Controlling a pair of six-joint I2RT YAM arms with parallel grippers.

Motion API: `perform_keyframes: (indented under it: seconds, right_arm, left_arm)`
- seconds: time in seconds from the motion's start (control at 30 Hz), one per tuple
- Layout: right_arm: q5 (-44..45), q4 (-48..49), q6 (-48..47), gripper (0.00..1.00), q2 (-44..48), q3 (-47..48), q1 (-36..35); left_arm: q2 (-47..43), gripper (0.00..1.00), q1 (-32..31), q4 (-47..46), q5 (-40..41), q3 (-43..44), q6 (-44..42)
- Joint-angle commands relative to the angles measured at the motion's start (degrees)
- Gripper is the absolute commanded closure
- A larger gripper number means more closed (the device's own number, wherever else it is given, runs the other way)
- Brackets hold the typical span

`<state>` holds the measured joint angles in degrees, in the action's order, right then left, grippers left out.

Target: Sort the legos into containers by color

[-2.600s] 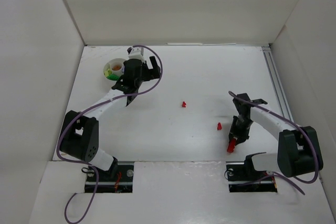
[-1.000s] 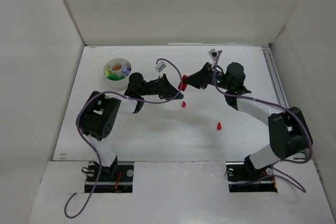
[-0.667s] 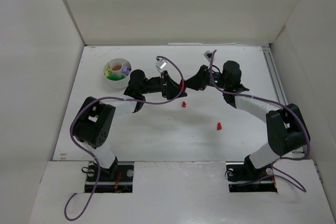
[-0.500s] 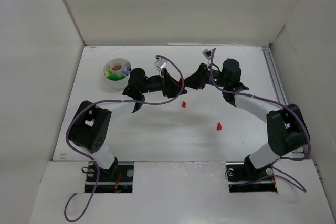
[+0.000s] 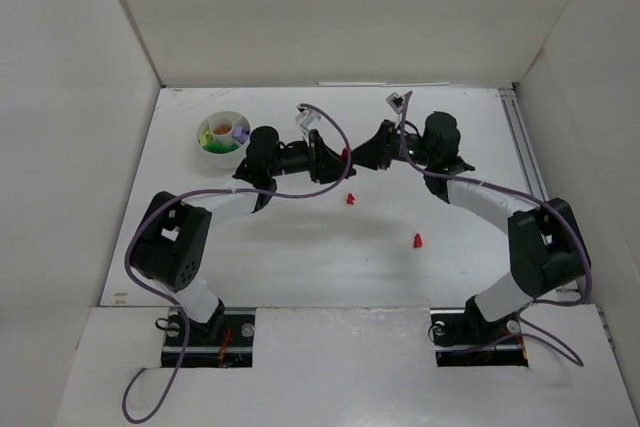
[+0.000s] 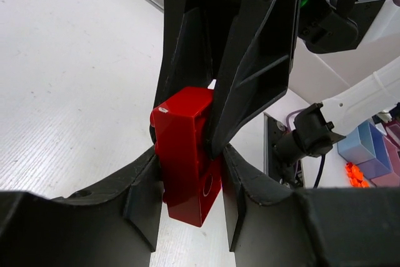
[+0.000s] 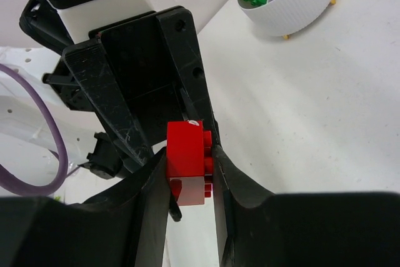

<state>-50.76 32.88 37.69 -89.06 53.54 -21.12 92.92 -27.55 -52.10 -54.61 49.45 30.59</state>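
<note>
Between both sets of jaws, held off the table (image 5: 300,247), sits one red brick (image 6: 186,148): the left gripper (image 6: 190,182) and the right gripper (image 7: 190,173) meet nose to nose mid-table, each with its jaws pressed against the brick's sides. Its long axis runs along the line joining the two grippers. The white dish (image 5: 224,137) lies behind the left gripper, so that arm is nearer. Two more red bricks (image 5: 351,199) (image 5: 418,240) lie below and nearer the bases, well apart.
</note>
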Motion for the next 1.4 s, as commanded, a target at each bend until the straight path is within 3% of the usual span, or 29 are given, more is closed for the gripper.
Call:
perform_keyframes:
  seconds: [0.0, 0.03, 0.23, 0.47, 0.53, 0.57, 0.6, 0.67, 0.7, 0.73, 0.77, 0.87, 1.07, 1.17, 1.37]
  right_arm:
    - [3.7, -0.2, -1.9, 0.77, 1.7, 1.3, 1.2]
    - [4.5, -0.2, -2.5, 0.76, 2.3, 1.3, 1.2]
    - [5.3, -0.2, -4.6, 0.47, 6.7, 4.2, 6.4]
    - [5.3, -0.2, -5.8, 0.38, 8.3, 6.1, 8.7]
    - [5.3, -0.2, -5.8, 0.37, 8.3, 6.1, 10.0]
    - [5.3, -0.2, -5.8, 0.37, 8.3, 6.1, 10.0]
    - [5.3, -0.2, -6.6, 0.37, 8.3, 5.5, 10.5]
    - [5.3, -0.2, -8.0, 0.37, 8.8, 4.7, 10.5]
    - [5.3, -0.2, -8.8, 0.37, 8.8, 3.9, 10.5]
    - [5.3, -0.8, -9.5, 0.37, 8.8, 3.9, 10.5]
    - [5.3, -1.5, -10.3, 0.37, 8.8, 3.9, 11.0]
    - [5.3, -4.8, -14.6, 0.37, 8.3, 3.3, 11.5]
    - [3.4, -7.3, -18.4, 0.37, 4.8, 3.3, 13.1]
    - [1.9, -7.3, -20.1, 0.37, 2.9, 3.9, 13.7]
    - [-2.3, -7.9, -25.4, 0.38, -0.1, 5.6, 14.2]
  left_arm:
    - [-3.3, 1.00, -1.3, -2.8, -2.6, 3.0, -2.3]
    - [-3.3, 1.00, -1.3, -2.7, -2.0, 3.0, -2.3]
    - [-3.3, 1.00, -0.5, 1.5, 0.6, 3.5, -2.9]
    - [-2.7, 1.00, 0.8, 6.2, 2.4, 4.8, -3.2]
    - [-2.7, 1.00, 1.4, 11.7, 6.7, 6.5, -5.0]
    - [-3.4, 1.00, 2.1, 15.0, 9.3, 7.6, -5.8]
    - [-3.4, 1.00, 3.4, 18.9, 17.3, 9.1, -6.8]
    - [-3.4, 1.00, 4.6, 33.8, 28.5, 15.9, -10.4]
    - [-2.8, 1.00, 4.6, 38.4, 35.6, 18.5, -11.1]
    - [-2.7, 1.00, 5.1, 42.0, 48.9, 20.7, -11.1]
    - [-2.2, 1.00, 5.1, 46.7, 53.6, 23.9, -11.1]
    - [-2.7, 1.00, 8.4, 47.0, 63.8, 24.7, -11.9]
    - [1.5, 1.00, 18.1, 48.5, 69.3, 28.9, -8.4]
    - [5.9, 1.00, 19.6, 48.0, 73.4, 31.3, -9.6]
    - [11.8, 1.00, 23.2, 40.5, 71.9, 33.3, -13.4]
